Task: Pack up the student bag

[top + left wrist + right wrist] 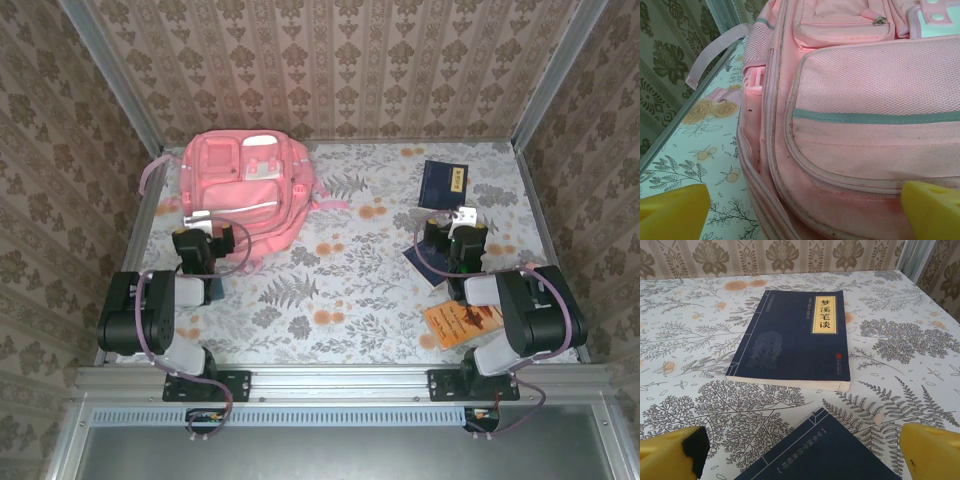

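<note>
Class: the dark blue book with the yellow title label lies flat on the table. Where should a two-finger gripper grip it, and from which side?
The blue book lies flat, cover up, likely too wide to span from above. Take its near right corner, where the page edge shows, coming low from the robot's side so the open right gripper pinches cover and underside.

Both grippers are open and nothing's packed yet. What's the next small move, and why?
Probably ease the left gripper up the bag toward its top to find the main zip. The bag looks zipped shut, the open gripper faces its lower front pocket, and three books lie loose by the right gripper, so opening likely comes first.
</note>
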